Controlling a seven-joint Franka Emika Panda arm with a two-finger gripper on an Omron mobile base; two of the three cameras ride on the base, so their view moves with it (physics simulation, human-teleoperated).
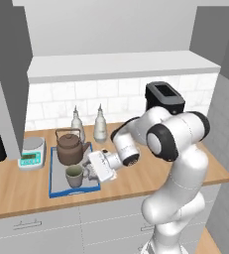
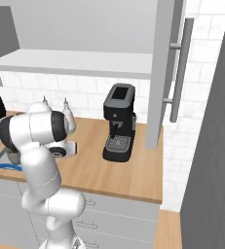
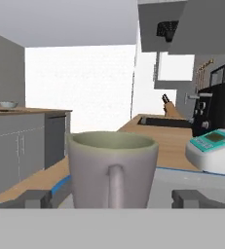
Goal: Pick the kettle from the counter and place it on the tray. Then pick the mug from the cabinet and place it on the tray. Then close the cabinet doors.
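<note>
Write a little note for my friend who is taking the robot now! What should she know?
Gripper: open, fingers either side of the mug, not pinching it.
Kettle: on the tray, at the back.
Mug: upright on the tray in front of the kettle, handle toward the hand.
Tray: on the counter beside the white scale.
Done: kettle and mug are both on the tray.
Left: pull the hand back from the mug, then shut the cabinet doors, which stand open.
</note>
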